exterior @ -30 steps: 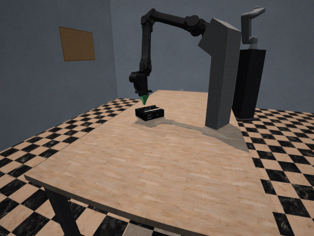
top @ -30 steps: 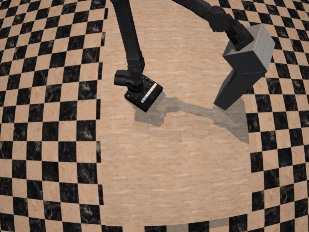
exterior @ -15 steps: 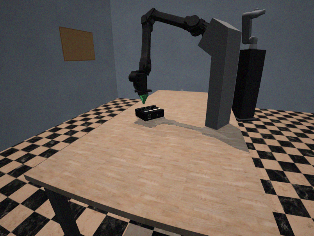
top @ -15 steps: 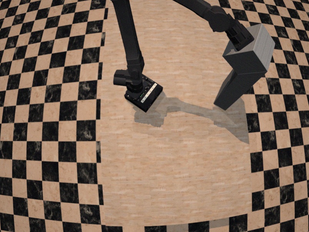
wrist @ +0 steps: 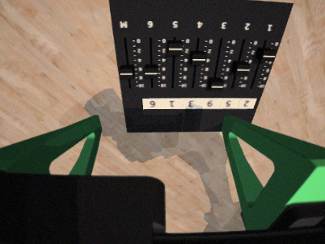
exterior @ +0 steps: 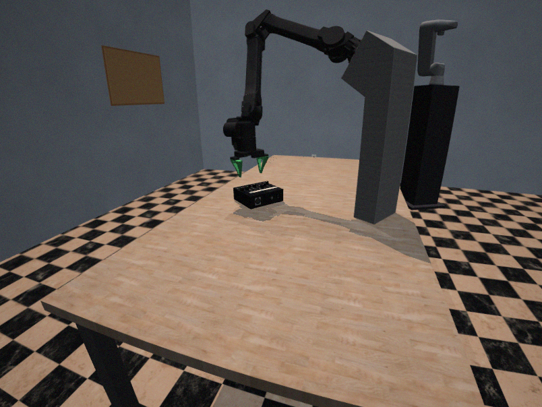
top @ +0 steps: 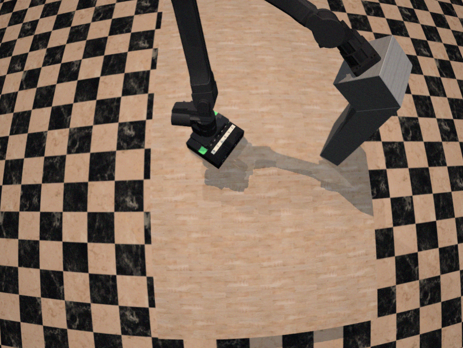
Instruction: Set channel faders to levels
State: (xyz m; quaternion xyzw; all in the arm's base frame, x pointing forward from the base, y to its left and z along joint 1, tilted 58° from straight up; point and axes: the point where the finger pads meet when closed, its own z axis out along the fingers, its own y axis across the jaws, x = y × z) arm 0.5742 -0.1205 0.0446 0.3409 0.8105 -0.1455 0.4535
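The black lighting desk (top: pixel 228 145) (exterior: pixel 257 199) (wrist: pixel 202 14) stands flat on the wooden table. In the wrist view it appears upside down, with faders M, 6, 5, 4, 3, 2, 1 from left to right. The white tape (wrist: pixel 236 103) reads 6, 1, 3, 9, 5, 2 in that order. The master cap (wrist: pixel 126 73) and channel 6 cap (wrist: pixel 151 73) sit low on their scales, around 6 to 7. Cap 5 (wrist: pixel 175 48) is near the 0 end, cap 3 (wrist: pixel 217 85) near the 10 end. My gripper (wrist: pixel 162 121) (exterior: pixel 250 172) (top: pixel 208 131) is open and empty, hovering above the desk's tape side.
A tall grey block (top: pixel 368 93) (exterior: pixel 381 131) carrying the arm's base stands on the table to the right of the desk. A black cabinet (exterior: pixel 427 144) stands on the floor behind it. The table's left edge lies close to the desk.
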